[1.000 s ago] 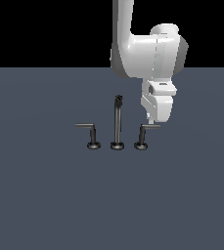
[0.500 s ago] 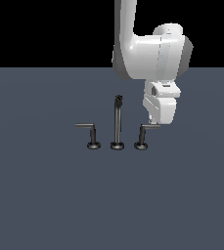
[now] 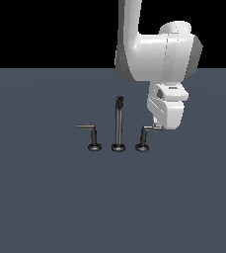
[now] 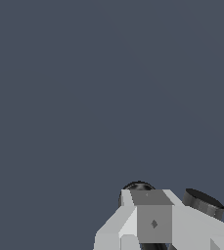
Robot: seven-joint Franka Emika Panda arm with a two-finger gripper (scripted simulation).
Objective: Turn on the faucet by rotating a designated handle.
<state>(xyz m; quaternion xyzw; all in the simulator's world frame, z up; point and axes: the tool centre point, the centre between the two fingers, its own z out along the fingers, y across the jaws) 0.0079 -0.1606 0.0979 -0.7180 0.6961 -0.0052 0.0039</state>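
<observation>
The faucet (image 3: pixel 118 126) stands in the middle of the exterior view: a tall thin spout between two short L-shaped levers on round bases. The designated handle (image 3: pixel 145 134) is the lever on the exterior view's right, its thin arm reaching rightward. My gripper (image 3: pixel 157 123) hangs right at the tip of that arm and the tip shows in front of it, but I cannot tell whether it touches. In the wrist view the fingers (image 4: pixel 152 219) look pressed together, holding nothing. Two dark round faucet parts (image 4: pixel 203 202) peek out behind them.
The twin lever (image 3: pixel 91 134), its arm reaching leftward, stands on the exterior view's left of the spout. The white arm (image 3: pixel 154 49) comes down from above at the back. All stands on a flat dark grey surface (image 3: pixel 45 197).
The white hand has shifted a little to the exterior view's right and lower, towards the tip of the handle's arm. The handle's arm has begun to turn, its tip slightly lower.
</observation>
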